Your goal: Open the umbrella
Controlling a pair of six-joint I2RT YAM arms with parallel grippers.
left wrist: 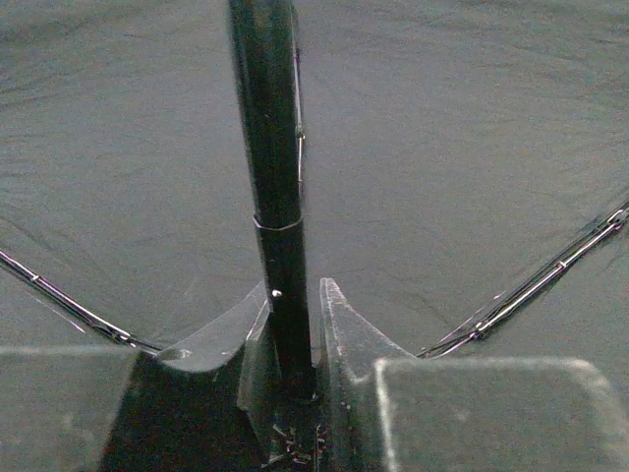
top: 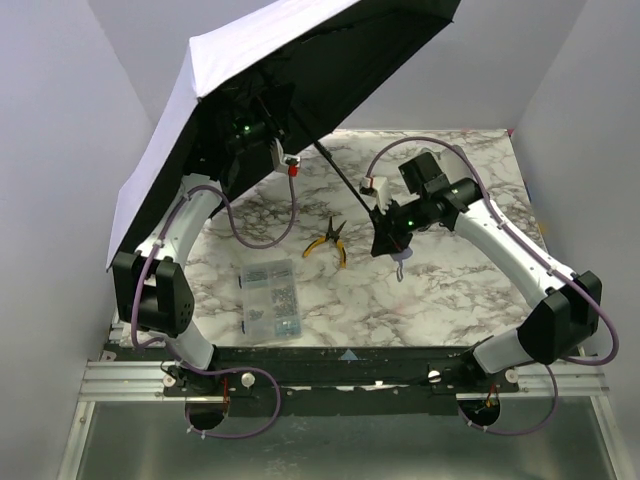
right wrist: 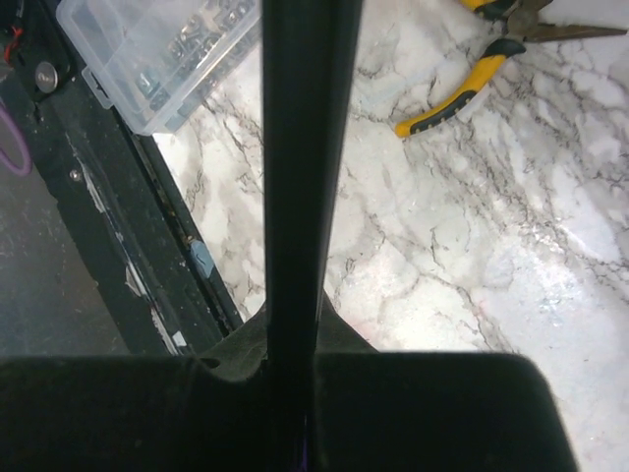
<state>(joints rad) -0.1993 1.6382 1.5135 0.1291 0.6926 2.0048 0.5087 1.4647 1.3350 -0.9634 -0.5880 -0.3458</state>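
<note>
The umbrella [top: 200,110] is spread open and tilted, with its pale canopy on top and black lining beneath, over the table's back left. Its thin black shaft [top: 340,178] runs down to the right. My left gripper [top: 262,128] is under the canopy, part open around the shaft [left wrist: 275,177] close to the lining [left wrist: 442,147] and ribs [left wrist: 531,285]; in the left wrist view the gripper [left wrist: 295,324] has its jaws on both sides of the shaft. My right gripper [top: 385,235] is shut on the lower shaft [right wrist: 300,147] above the table. The handle shows just below my right gripper.
Yellow-handled pliers [top: 328,240] lie mid-table and show in the right wrist view [right wrist: 462,93]. A clear plastic parts box [top: 270,298] sits near the front left and also shows in the right wrist view [right wrist: 147,49]. The marble table [top: 450,300] ends at a black front rail [right wrist: 128,265].
</note>
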